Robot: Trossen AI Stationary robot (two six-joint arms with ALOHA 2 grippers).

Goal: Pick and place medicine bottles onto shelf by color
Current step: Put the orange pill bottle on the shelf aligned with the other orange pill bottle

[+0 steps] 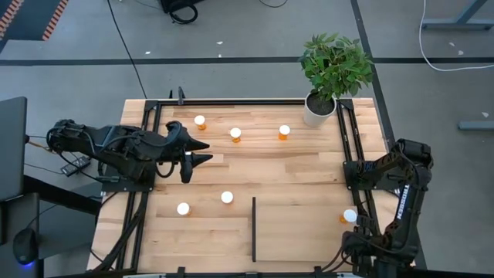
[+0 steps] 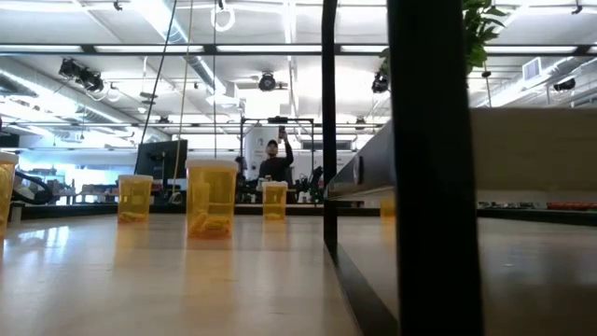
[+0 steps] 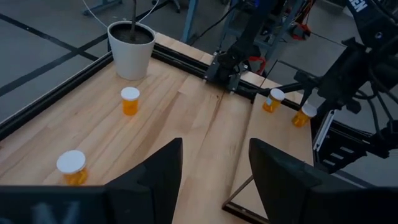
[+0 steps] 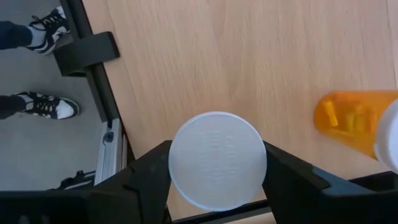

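The medicine bottles are small cylinders with clear orange plastic bodies and round, flat white caps, the caps finely ribbed at the rim. Three stand in a row near the tabletop's far edge: one (image 1: 200, 121) toward the left, one (image 1: 235, 134) at the middle, one (image 1: 284, 132) nearer the white plant pot (image 1: 316, 110) (a smooth tapered pot holding a leafy green plant) at the far right corner. Two more (image 1: 183, 208) (image 1: 227, 198) stand left of the shelf (image 1: 297, 224), the light-wood panel at the near right, edged on its left by a thin black strip (image 1: 254, 228).

The left gripper (image 1: 202, 152) hovers over the left half of the tabletop, its dark fingers spread apart with nothing between them. The right gripper (image 4: 217, 165) sits at the right edge, near the shelf's right side, its fingers clamped on a bottle (image 4: 217, 160) whose white cap fills the gap; another orange bottle (image 4: 357, 121) stands just beside it.

The tabletop (image 1: 255, 166) is pale jointed wood planks with visible grain, framed by black metal rails. Around it lies grey floor with cables; beyond, a wide hall with bright strip lights, where a person (image 2: 273, 163) stands far off.
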